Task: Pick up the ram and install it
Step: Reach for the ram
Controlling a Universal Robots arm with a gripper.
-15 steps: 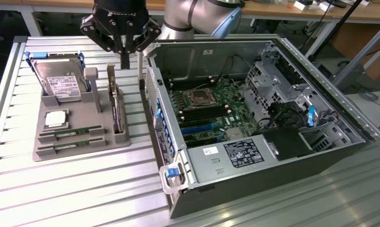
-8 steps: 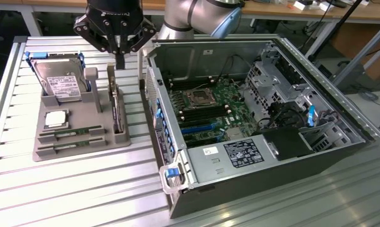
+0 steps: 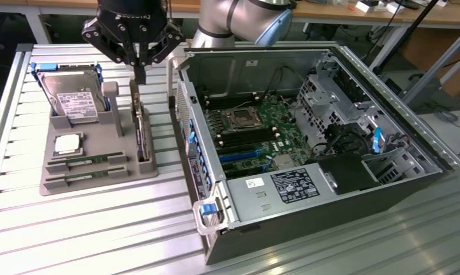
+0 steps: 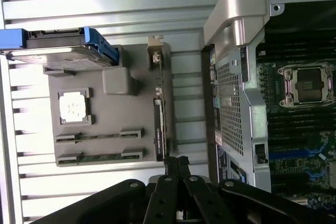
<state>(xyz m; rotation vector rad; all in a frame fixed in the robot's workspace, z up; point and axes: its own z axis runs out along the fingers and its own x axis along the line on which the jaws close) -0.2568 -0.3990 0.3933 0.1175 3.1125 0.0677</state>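
Near end of tray: ram (image 3: 86,159) (image 4: 100,136), two long thin green circuit-board sticks with dark chips. Each sits on edge in its own slot of the flat grey plastic holder tray (image 3: 107,140) (image 4: 121,114), one just beside the other, nothing touching them.
Tray middle: square silver CPU chip (image 3: 67,144) (image 4: 73,107), lying flat in its recess.
Tray side toward case: larger green expansion card with metal bracket (image 3: 142,134) (image 4: 159,108), upright on edge in a long slot.
Exterior view's right: open black-and-silver computer case (image 3: 329,229) (image 4: 231,77), just beside the tray. Green motherboard (image 3: 268,132) exposed, square metal CPU socket (image 3: 240,118) (image 4: 307,85) empty.
Tray far end: silver hard drive in blue plastic rails (image 3: 73,97) (image 4: 58,53), propped tilted.
Gripper: black two-finger gripper (image 3: 140,77) (image 4: 177,163), fingers pressed together with nothing between them. It hangs above the tray, closest to the expansion card, apart from the ram.
Arm: silver-grey jointed robot arm with blue cap (image 3: 238,20), behind the case.
Base: slatted aluminium table (image 3: 99,229) (image 4: 105,3) under everything.
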